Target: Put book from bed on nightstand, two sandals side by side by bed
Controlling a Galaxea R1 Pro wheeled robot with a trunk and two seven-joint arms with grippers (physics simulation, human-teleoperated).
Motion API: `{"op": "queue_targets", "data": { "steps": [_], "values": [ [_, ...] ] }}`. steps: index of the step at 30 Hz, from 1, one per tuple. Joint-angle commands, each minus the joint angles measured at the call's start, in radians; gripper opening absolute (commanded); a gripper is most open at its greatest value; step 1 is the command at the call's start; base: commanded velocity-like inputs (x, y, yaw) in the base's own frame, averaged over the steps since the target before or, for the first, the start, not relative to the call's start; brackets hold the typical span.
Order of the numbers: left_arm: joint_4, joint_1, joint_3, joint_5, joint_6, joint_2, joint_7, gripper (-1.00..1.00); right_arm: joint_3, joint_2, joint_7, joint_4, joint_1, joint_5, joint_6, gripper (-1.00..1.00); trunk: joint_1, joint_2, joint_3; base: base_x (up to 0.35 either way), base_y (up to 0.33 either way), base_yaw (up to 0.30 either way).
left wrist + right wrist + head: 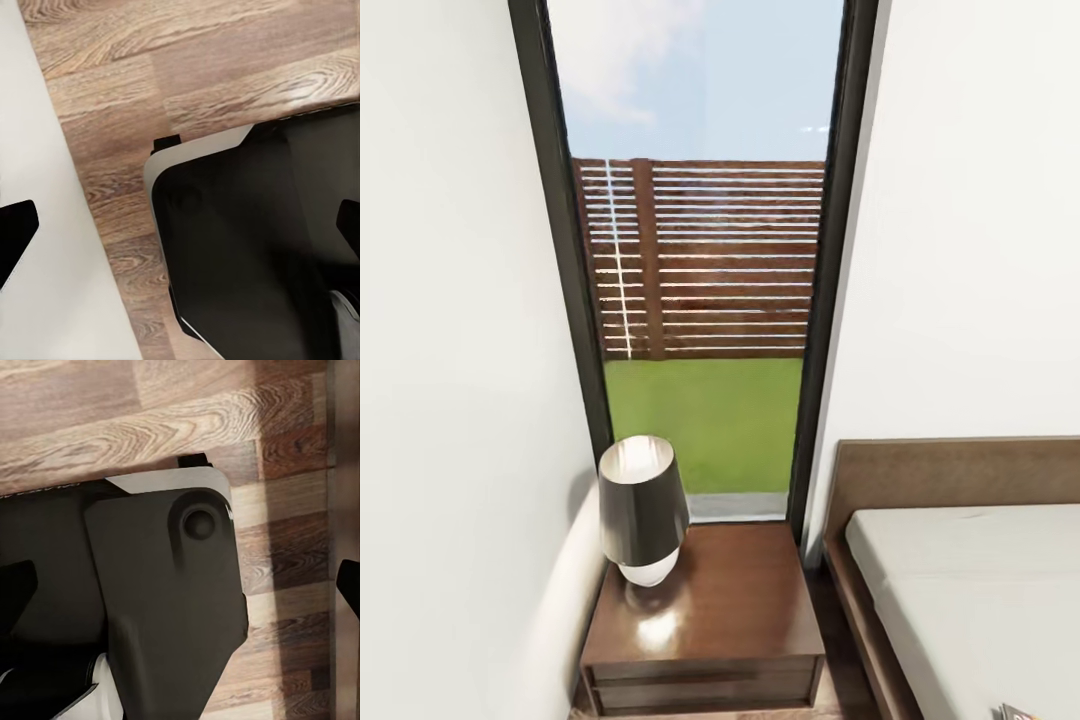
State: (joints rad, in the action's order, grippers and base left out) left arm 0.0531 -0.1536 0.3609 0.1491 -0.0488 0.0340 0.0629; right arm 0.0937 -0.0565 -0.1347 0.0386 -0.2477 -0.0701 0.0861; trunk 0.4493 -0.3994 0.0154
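Facing the nightstand (705,610) wedged between window (700,300) and bed (970,590), lamp (642,510) kept to its rear left, leaving bare top free for the book (1015,712), barely peeking at the mattress edge, lower right. Both end effectors pointed down at wood floor (112,90) over the base (165,607), fingertips wide apart, holding nothing; sandals unseen

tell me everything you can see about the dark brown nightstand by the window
The low square dark-brown wooden nightstand stands in the corner under the tall window, between the white wall and the bed's brown headboard. Its top is glossy and reflects light. A drawer front shows along its near face. A table lamp with a dark tapered shade and white base sits on the top's left rear part; the rest of the top is bare. It stands apart from the bed, with a narrow strip of floor between.
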Motion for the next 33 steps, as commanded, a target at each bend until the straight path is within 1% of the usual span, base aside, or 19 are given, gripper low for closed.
{"op": "queue_targets", "data": {
  "steps": [1, 9, 17, 33],
  "values": [
    [-0.001, 0.0, 0.008, 0.01, -0.003, 0.0, 0.003, 1.0, 0.006, 0.0, -0.003, 0.001, -0.001, -0.005, 0.0, 1.0, 0.001, -0.001, 0.0, 0.168, 0.006, 0.0],
    [-0.001, 0.0, 0.009, 0.01, -0.003, 0.001, 0.003, 1.0, 0.006, 0.0, -0.003, 0.001, -0.001, -0.005, -0.001, 1.0, 0.001, -0.001, 0.0, 0.212, 0.025, 0.0],
    [-0.001, 0.0, 0.009, 0.01, -0.003, 0.001, 0.003, 1.0, 0.006, -0.001, -0.003, 0.001, -0.001, -0.004, -0.002, 1.0, 0.001, -0.001, 0.0, 0.132, 0.011, 0.0],
    [0.0, 0.0, 0.009, 0.01, -0.003, 0.0, 0.004, 1.0, 0.006, 0.0, -0.003, 0.001, 0.0, 0.001, -0.003, 1.0, 0.001, -0.001, 0.0, 0.195, 0.052, 0.0]
  ]
}}
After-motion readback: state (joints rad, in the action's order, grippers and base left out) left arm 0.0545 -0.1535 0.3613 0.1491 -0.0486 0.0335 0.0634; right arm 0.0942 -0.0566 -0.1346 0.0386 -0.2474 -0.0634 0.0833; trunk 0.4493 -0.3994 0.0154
